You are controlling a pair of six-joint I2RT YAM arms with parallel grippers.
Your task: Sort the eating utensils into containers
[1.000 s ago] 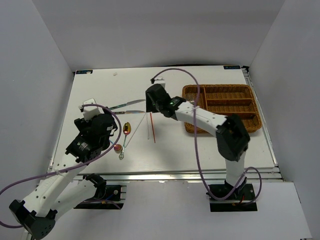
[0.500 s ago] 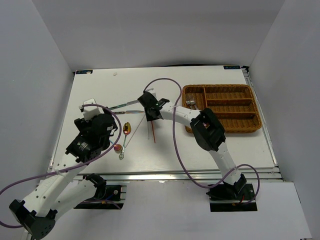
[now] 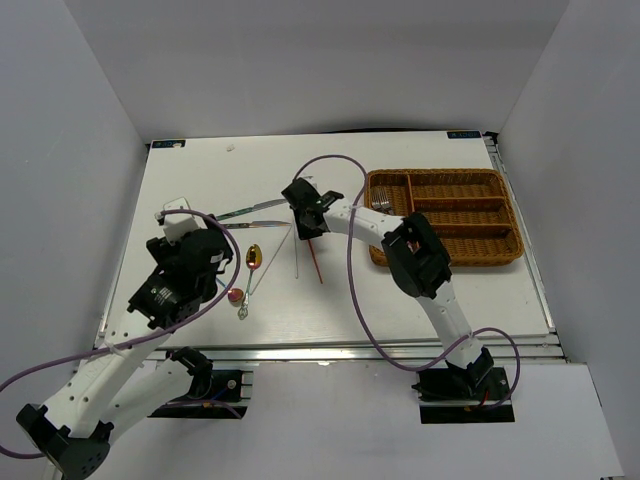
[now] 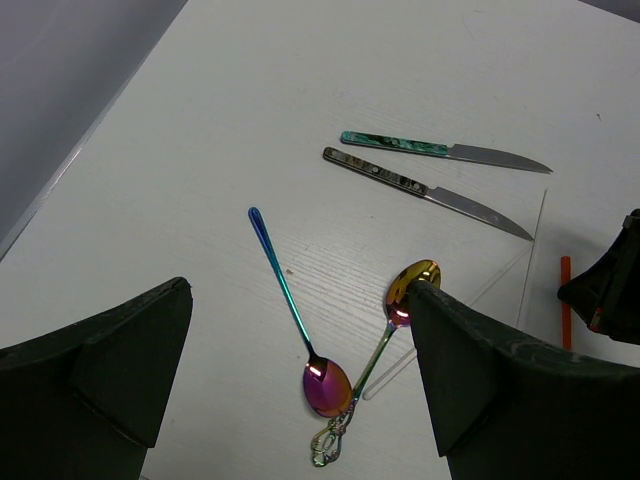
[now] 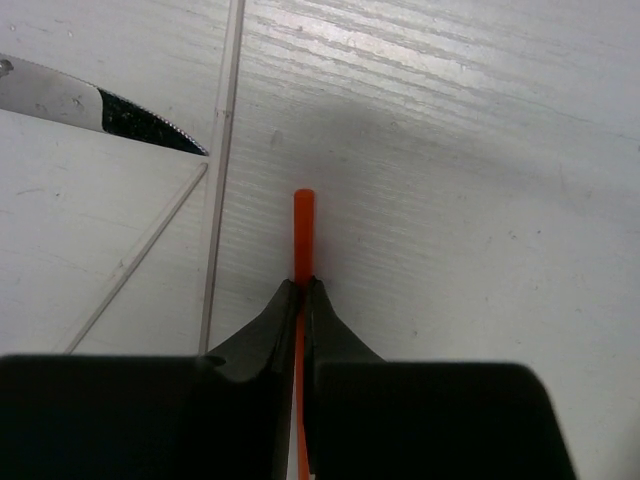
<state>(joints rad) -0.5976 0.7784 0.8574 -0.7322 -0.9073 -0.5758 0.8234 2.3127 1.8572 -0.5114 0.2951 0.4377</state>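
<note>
Red, thin and straight, the chopstick [image 5: 302, 225] sits pinched in the right gripper [image 5: 301, 286], left gripper [image 4: 300, 288] gaping wide.

The table [image 3: 200, 190] is showing white with a faint wood grain. The green-handled knife [image 4: 445, 151] is carrying a marbled green pattern, and the dark-handled knife [image 4: 425, 190] is carrying pale speckles, with both blades gleaming silver. The rainbow spoon [image 4: 326, 388] is shading from blue through green into a magenta bowl. The gold spoon [image 4: 405, 280] is glowing yellow with a reddish tinge. The red chopstick [image 5: 301, 225] is showing orange-red and the white chopsticks [image 5: 222, 150] are looking translucent. The tray [image 3: 480, 175] is showing a brown weave.
</note>
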